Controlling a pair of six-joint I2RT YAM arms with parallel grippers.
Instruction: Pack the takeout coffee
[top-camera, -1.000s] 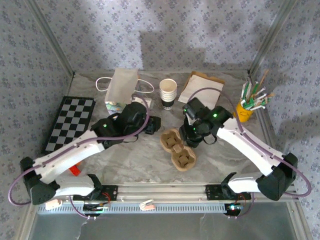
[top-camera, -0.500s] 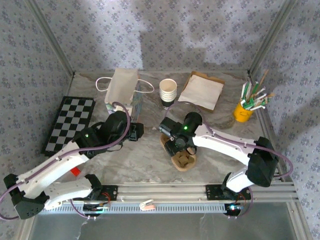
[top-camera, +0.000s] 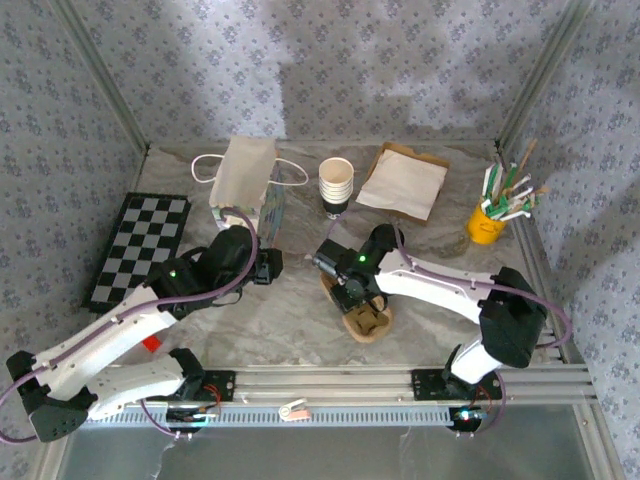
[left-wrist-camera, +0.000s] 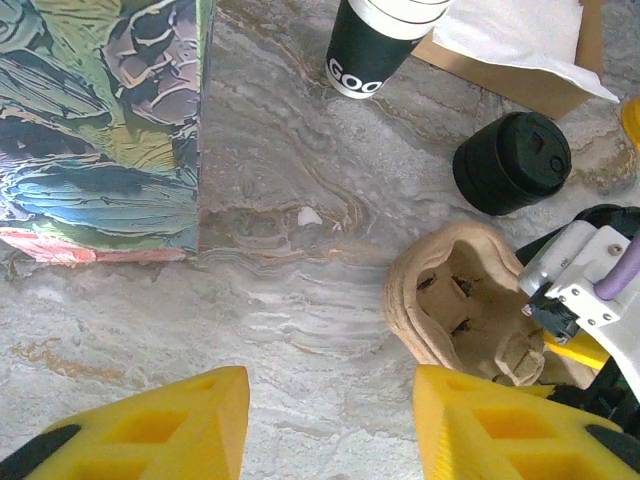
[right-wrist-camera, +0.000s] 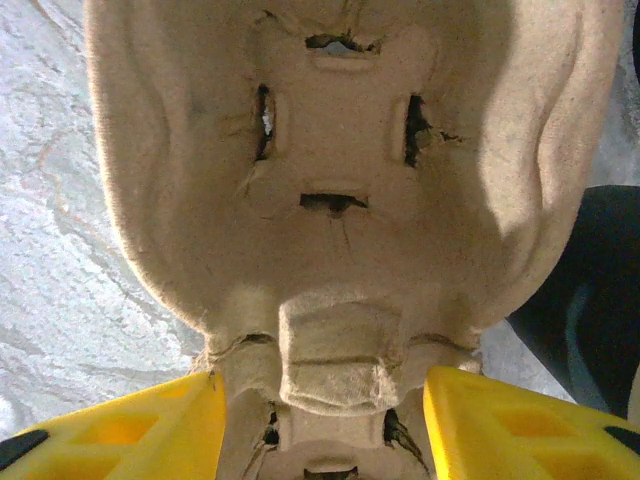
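Note:
A brown pulp cup carrier (top-camera: 368, 318) lies flat on the marble table, in front of the middle. My right gripper (top-camera: 345, 288) hangs low over its far cell. In the right wrist view the carrier (right-wrist-camera: 335, 150) has its narrow middle between the yellow fingers (right-wrist-camera: 130, 430); my right gripper (right-wrist-camera: 325, 420) is open and both fingers stand close to the carrier's sides. My left gripper (top-camera: 268, 265) is open over bare table, left of the carrier (left-wrist-camera: 455, 300). A stack of paper cups (top-camera: 336, 185) stands at the back. A black cup with a black lid (left-wrist-camera: 512, 162) stands beyond the carrier.
A paper bag (top-camera: 245, 180) with handles stands at the back left, its printed side (left-wrist-camera: 100, 120) near my left gripper (left-wrist-camera: 330, 420). Napkins (top-camera: 403, 183) lie at the back right beside a yellow cup of stirrers (top-camera: 487, 222). A checkerboard (top-camera: 140, 250) lies at the left.
My right arm swung left from behind the carrier onto it and its jaws narrowed. My left arm drew back to the left, away from the carrier.

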